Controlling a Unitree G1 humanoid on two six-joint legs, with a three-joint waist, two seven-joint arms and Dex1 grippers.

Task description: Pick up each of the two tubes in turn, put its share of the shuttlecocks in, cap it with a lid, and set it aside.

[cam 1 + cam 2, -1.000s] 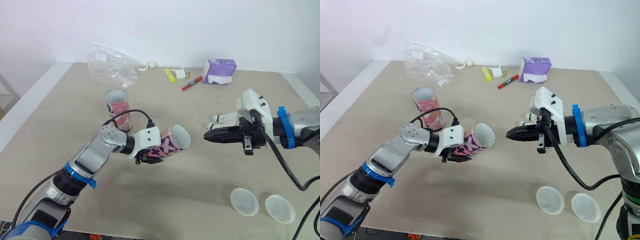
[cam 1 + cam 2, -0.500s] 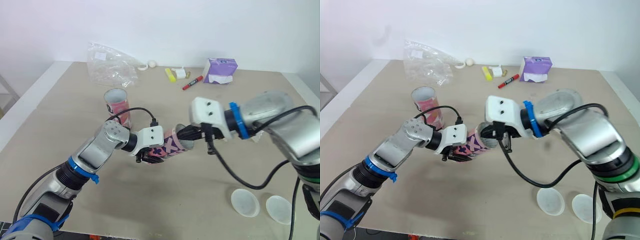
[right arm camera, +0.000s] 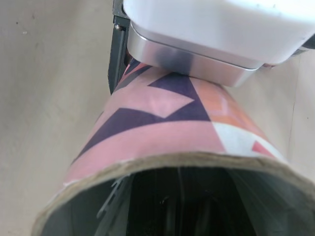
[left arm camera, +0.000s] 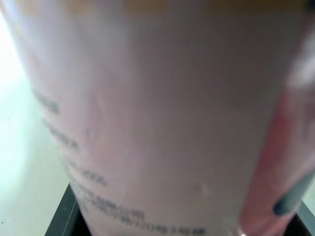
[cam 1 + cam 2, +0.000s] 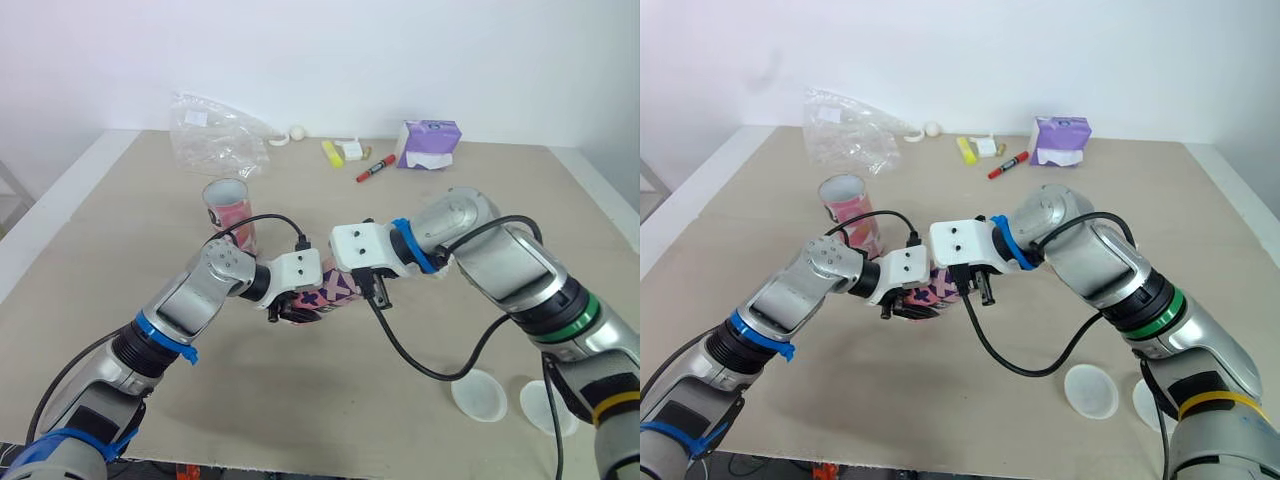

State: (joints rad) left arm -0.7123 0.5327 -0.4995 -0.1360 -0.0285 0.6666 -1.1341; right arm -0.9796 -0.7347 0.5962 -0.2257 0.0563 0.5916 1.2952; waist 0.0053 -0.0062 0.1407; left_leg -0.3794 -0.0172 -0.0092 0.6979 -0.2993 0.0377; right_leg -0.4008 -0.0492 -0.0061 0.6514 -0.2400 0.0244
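The left gripper (image 5: 303, 305) is clamped across the patterned tube (image 5: 338, 290), its black fingers (image 4: 63, 219) pressed on either side. It holds the tube tilted, mouth toward the right gripper (image 5: 352, 272), whose tip is sunk in that mouth. The right gripper is pinched shut. The second tube (image 5: 228, 208) stands upright beyond the left gripper. Two lids (image 5: 478, 395) lie well apart from both grippers.
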